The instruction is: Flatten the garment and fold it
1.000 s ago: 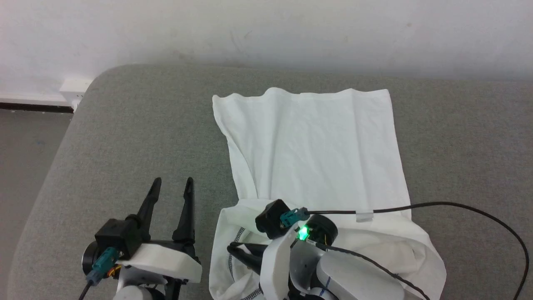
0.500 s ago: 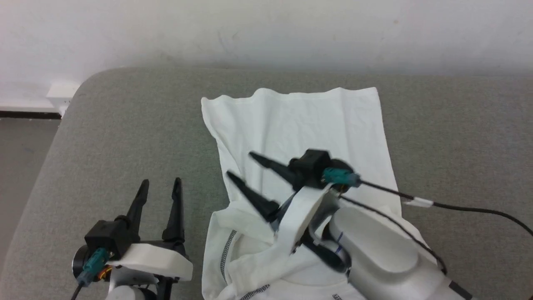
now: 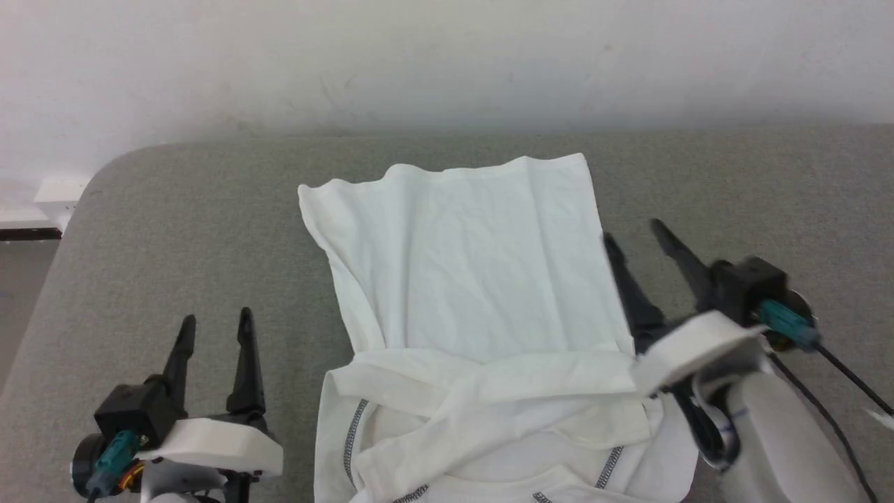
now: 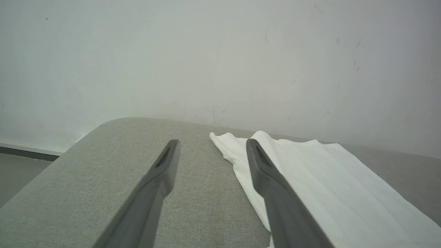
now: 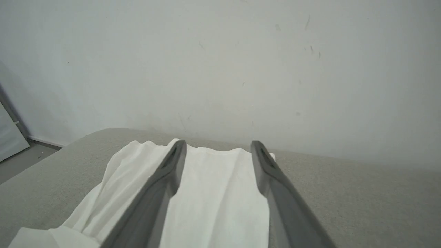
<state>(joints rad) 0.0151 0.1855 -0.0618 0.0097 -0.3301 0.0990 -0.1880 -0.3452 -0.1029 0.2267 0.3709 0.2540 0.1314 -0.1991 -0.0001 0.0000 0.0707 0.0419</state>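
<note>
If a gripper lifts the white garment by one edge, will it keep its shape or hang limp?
Probably limp: the garment lies in soft folds at its near end, so a lifted edge would likely drape. It looks thin and light, lying flat on the grey cushion. Pushed, it would likely bunch rather than slide, as that cushion looks textured.

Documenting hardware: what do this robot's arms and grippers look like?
The left gripper and right gripper each have two long, dark, tapering fingers on a white bracket, beside a black camera block with a teal connector. A black cable leaves the right one; its forearm is pale grey.
</note>
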